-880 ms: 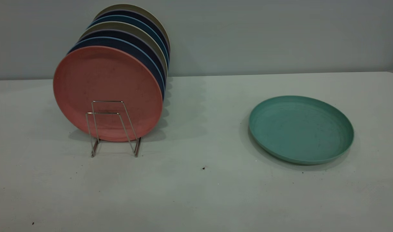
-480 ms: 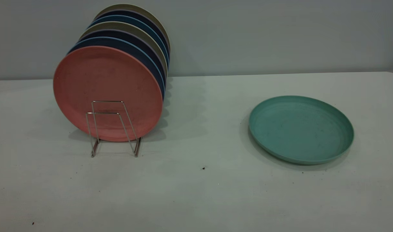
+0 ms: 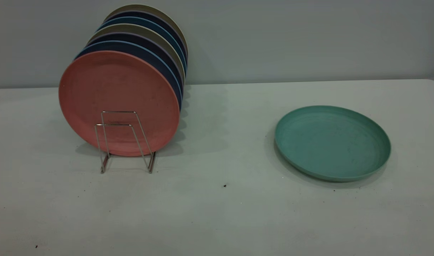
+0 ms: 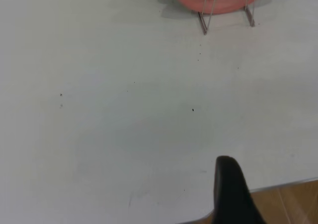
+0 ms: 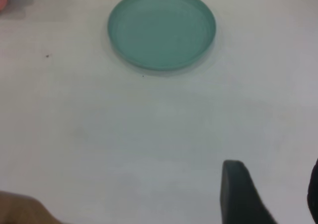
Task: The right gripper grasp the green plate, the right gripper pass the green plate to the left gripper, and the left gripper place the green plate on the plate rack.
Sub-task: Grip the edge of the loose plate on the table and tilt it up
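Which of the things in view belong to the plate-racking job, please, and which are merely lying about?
Belong to the job:
- round matte teal-green plate, lying flat on the table
- thin silver wire plate rack
- right gripper, well short of the green plate
- left gripper, near the table edge

Just there:
- salmon-pink plate standing at the rack's front
- dark blue plates behind it
- white table

Bare table (image 3: 224, 149) separates green plate (image 3: 332, 142) from plate rack (image 3: 126, 142).
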Controlling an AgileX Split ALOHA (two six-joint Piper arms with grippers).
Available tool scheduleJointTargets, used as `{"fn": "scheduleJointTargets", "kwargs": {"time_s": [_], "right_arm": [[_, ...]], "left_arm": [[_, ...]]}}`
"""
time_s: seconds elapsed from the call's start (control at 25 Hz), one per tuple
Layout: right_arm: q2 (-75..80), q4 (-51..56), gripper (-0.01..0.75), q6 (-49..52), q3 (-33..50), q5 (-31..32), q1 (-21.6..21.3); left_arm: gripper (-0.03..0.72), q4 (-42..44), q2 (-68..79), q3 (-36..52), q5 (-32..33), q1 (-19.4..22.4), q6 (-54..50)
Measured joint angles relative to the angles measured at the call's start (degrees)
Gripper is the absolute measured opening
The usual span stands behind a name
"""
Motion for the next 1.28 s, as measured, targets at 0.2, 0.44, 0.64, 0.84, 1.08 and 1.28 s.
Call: {"fn": "scheduleJointTargets", "kwargs": {"time_s": [0.2,0.44,0.64,0.84,1.08,1.28], "right_arm": [[0.00,0.00,0.348,0.00,0.00,0.00,0.00],[0.00,-0.06,0.348,0.00,0.00,0.00,0.00],[0.00,-0.43,0.325,0.00,0.00,0.00,0.00],[0.34,-0.01,0.310,0.00,-0.48,-0.47,0.00],[14.62,2.17,0.403,0.00,-2.46,-11.08,0.00],[33.52,3.95,0.522,-0.74,-5.37,-19.22,0.00]], "left_arm": [[0.445,0.00,0.00,0.00,0.00,0.00,0.00],[0.445,0.00,0.00,0.00,0.00,0.00,0.00],[0.445,0.00,0.00,0.00,-0.19,0.00,-0.05],[0.461,0.84,0.56,-0.12,-0.60,0.00,-1.43],[0.550,2.41,14.17,-3.54,-8.94,0.00,-4.55],[0.574,2.55,33.87,-10.61,-15.20,0.07,-2.71]]}}
